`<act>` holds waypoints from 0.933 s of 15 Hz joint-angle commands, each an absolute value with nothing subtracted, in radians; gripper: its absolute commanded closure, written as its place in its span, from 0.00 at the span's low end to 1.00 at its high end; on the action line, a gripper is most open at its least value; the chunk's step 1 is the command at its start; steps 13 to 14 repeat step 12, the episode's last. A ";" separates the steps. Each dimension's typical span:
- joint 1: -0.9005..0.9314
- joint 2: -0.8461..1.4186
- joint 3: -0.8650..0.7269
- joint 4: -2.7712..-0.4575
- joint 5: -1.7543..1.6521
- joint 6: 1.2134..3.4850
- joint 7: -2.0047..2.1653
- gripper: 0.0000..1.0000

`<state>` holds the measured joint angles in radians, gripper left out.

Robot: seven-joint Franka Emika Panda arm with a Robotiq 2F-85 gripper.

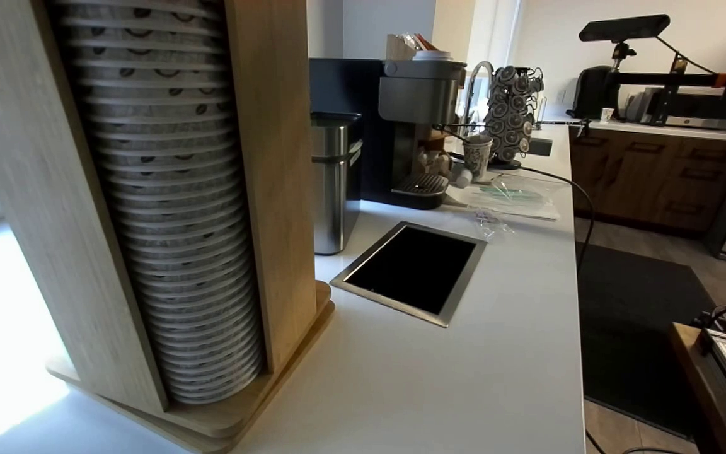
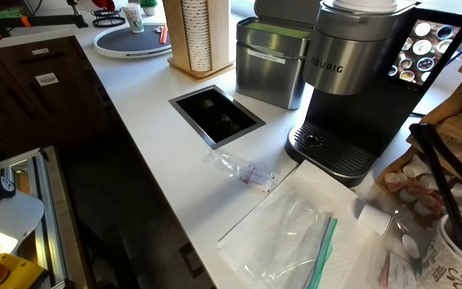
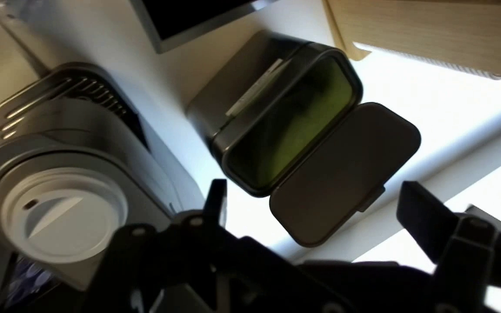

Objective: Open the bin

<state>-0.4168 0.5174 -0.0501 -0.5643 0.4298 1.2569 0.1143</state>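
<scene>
The bin is a silvery brushed-metal container, seen in both exterior views (image 1: 330,205) (image 2: 268,82) and in the wrist view (image 3: 233,82). Its black lid (image 2: 285,10) stands raised at the back, and the green inside shows. In the wrist view the lid (image 3: 346,169) is swung back from the open mouth. My gripper (image 3: 314,189) is open, with nothing between its fingers. It is above the bin on the lid side, with the lid's lower part between the fingers in the picture; no contact shows. The gripper is out of view in both exterior views.
The coffee machine (image 2: 335,60) stands close beside the bin, with a white cup lid (image 3: 65,215) on top. The wooden cup rack (image 1: 275,189) stands on the bin's other side. A black metal-framed countertop opening (image 2: 215,116) lies in front. Plastic bags (image 2: 287,241) lie nearby.
</scene>
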 commanded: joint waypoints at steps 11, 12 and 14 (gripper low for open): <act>-0.405 0.436 -0.095 -0.593 0.290 1.253 -0.098 0.00; -0.405 0.436 -0.095 -0.593 0.290 1.253 -0.098 0.00; -0.405 0.436 -0.095 -0.593 0.290 1.253 -0.098 0.00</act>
